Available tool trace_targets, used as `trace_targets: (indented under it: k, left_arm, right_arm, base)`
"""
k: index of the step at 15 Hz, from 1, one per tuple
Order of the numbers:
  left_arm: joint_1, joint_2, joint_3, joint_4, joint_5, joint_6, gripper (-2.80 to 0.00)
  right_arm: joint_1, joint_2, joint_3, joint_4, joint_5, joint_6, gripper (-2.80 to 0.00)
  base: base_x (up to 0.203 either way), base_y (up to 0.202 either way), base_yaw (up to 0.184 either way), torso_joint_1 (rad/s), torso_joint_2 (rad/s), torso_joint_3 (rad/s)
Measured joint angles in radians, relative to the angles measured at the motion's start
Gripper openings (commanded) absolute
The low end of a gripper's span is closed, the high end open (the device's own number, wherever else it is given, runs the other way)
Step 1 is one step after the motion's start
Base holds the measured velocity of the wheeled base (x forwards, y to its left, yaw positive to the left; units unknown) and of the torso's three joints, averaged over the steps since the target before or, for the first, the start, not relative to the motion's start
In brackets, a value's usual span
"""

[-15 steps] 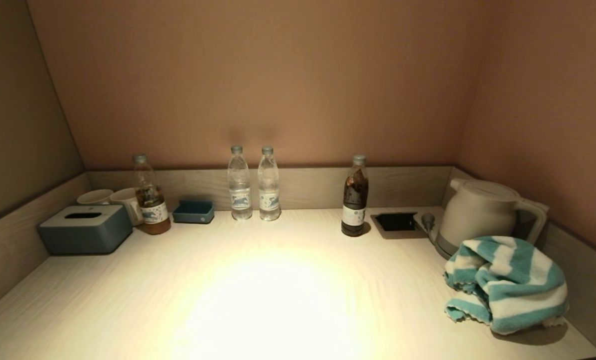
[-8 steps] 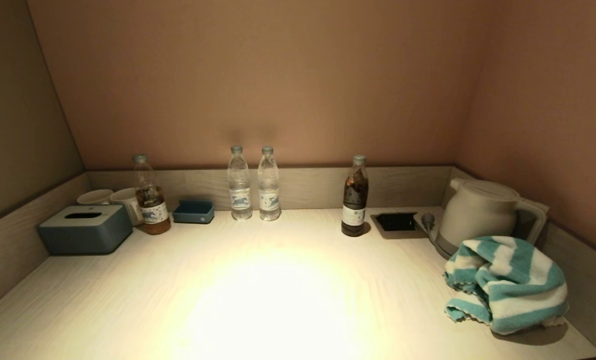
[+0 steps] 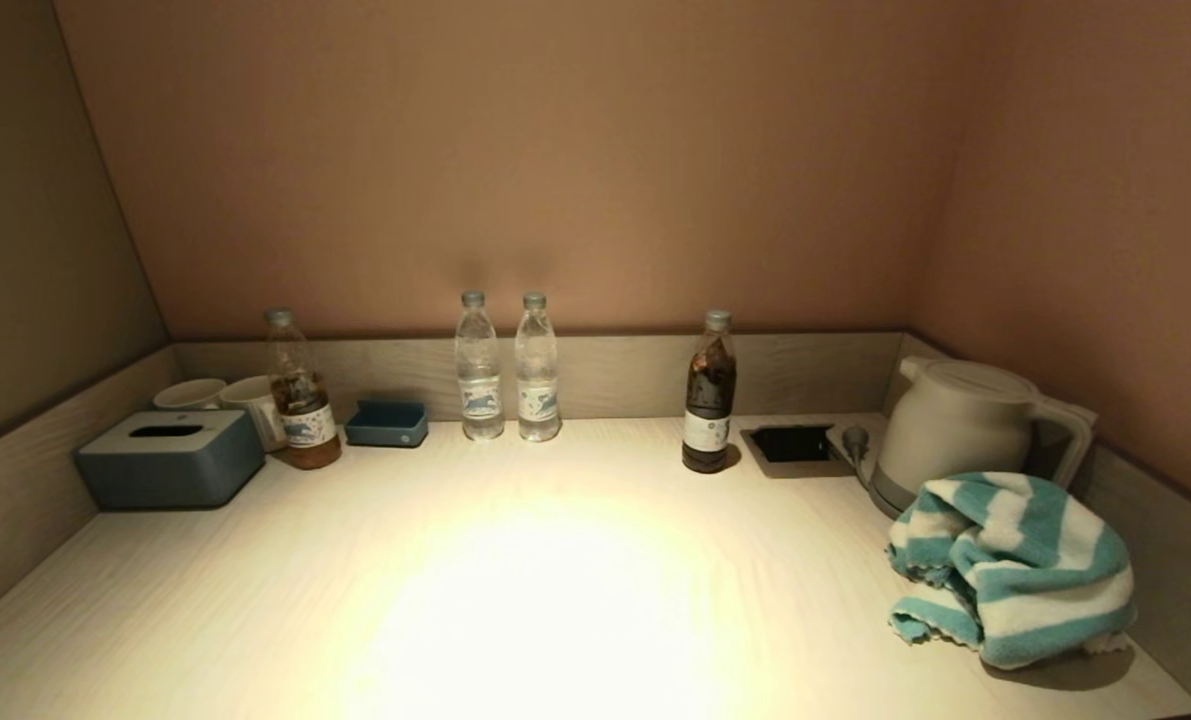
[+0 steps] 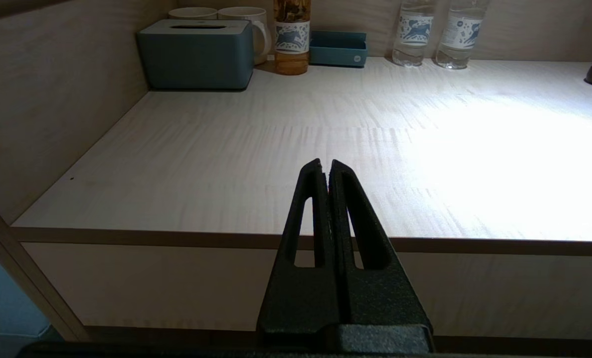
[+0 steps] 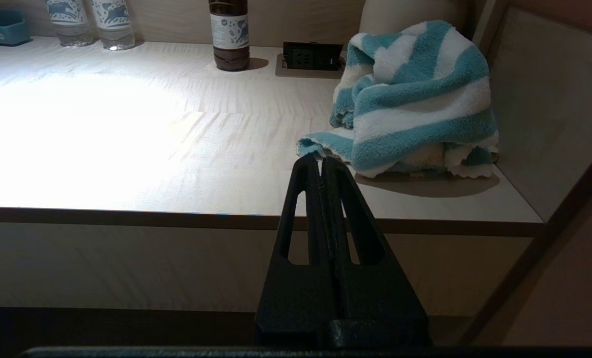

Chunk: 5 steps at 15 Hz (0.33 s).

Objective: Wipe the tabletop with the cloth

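Note:
A crumpled teal-and-white striped cloth (image 3: 1010,565) lies at the right end of the pale wooden tabletop (image 3: 515,590), in front of the kettle; it also shows in the right wrist view (image 5: 415,104). My right gripper (image 5: 322,160) is shut and empty, held in front of the table's front edge, short of the cloth. My left gripper (image 4: 326,163) is shut and empty, in front of the table's front edge on the left side. Neither gripper shows in the head view.
Along the back stand a blue tissue box (image 3: 170,458), two mugs (image 3: 225,398), a tea bottle (image 3: 300,400), a blue tray (image 3: 387,423), two water bottles (image 3: 505,368), a dark bottle (image 3: 709,392), a socket panel (image 3: 793,444) and a white kettle (image 3: 965,425). Low walls bound three sides.

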Motion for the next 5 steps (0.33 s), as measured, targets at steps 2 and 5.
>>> trace_targets:
  k: [2,5]
  left_arm:
    - [0.0,0.0,0.0,0.0,0.0,0.0,-2.8]
    - [0.0,0.0,0.0,-0.001,0.0,0.0,-2.8]
  right_arm:
    - [0.0,0.0,0.0,0.0,0.0,0.0,-2.8]
    - [0.0,0.0,0.0,0.0,-0.001,0.001,-2.8]
  base:
    - [0.0,0.0,0.0,0.0,0.0,0.0]
    - [0.0,0.0,0.0,0.0,0.0,0.0]
